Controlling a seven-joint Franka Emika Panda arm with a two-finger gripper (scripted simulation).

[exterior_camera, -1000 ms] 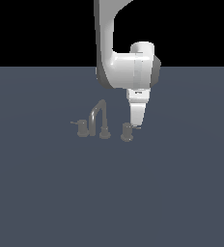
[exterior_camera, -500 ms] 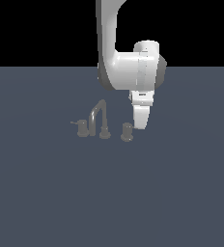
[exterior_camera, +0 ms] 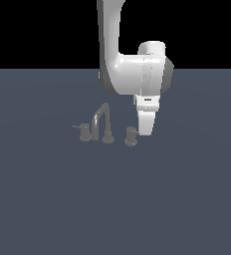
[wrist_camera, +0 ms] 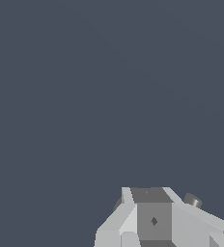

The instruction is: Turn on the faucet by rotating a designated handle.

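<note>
Flat slate-grey floor (exterior_camera: 48, 199) under black backdrop. Mid-frame in the exterior view: faucet (exterior_camera: 102, 122), with handle (exterior_camera: 131, 135) just beside the lowered gripper (exterior_camera: 145, 130). Wrist view shows only floor, gripper body and a small grey part beside it; jaw state indeterminable.

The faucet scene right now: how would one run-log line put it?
faucet on grey floor | handle at exterior view's right of spout | end effector low beside handle | contact: cannot tell | finger state: cannot tell

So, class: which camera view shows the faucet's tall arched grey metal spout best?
The exterior view: the tall arched grey metal spout stands whole between two knobs. The wrist view shows mostly bare floor and the gripper body; no spout is recognisable there.
</note>
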